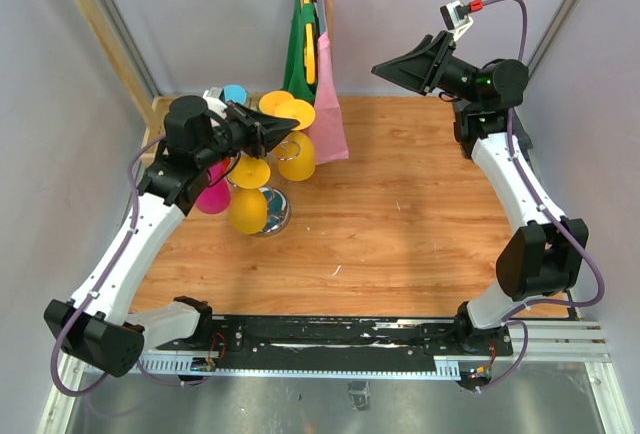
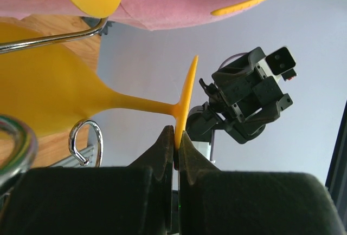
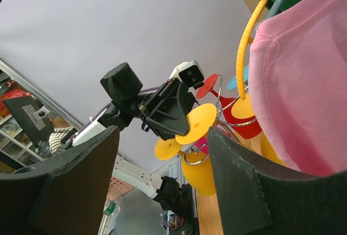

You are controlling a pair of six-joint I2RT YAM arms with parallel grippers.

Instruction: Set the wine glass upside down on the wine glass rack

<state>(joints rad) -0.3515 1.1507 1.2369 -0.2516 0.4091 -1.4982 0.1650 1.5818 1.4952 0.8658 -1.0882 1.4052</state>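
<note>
Left pincer (image 2: 177,147): clamped on the foot rim of the wine glass (image 2: 54,97).
Wine glass: yellow, stem and bowl pointing away from the pincer, beside the rack (image 2: 54,38) hooks.
Right pincer (image 3: 162,170): apart, empty.

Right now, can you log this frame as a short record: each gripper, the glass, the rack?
left gripper: shut on the foot edge of the yellow wine glass
yellow wine glass: beside the rack's hooks, foot above bowl; cannot tell if the stem is seated in a hook
right gripper: open, empty, raised at the far right
wine glass rack: chrome, upright on the wooden table
other glasses: second yellow glass and pink glass at the rack
</note>
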